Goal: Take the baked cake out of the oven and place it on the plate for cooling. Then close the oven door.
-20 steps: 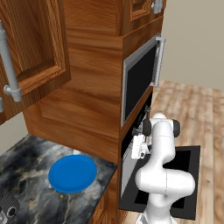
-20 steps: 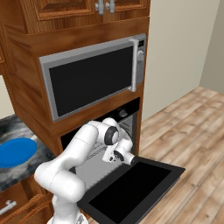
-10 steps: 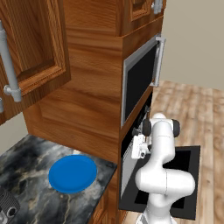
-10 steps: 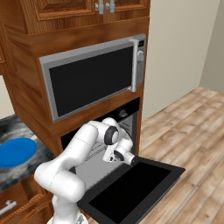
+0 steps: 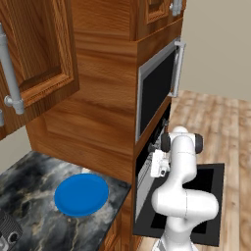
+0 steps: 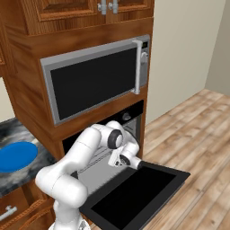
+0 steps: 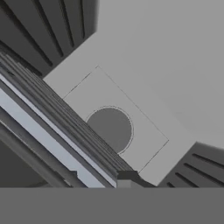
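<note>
- Black oven (image 6: 128, 121) stands with its oven door (image 6: 134, 193) dropped flat, the white arm reaching inside.
- Gripper (image 6: 113, 160) sits within the cavity, jaws drawn narrow; whether it holds the cake cannot be told.
- Blue plate (image 5: 81, 194) lies bare on the marble counter (image 5: 34, 220), left of the oven.

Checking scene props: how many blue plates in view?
1. The blue plate lies on the dark marble counter, left of the open oven; the right base view shows its edge too.
</note>
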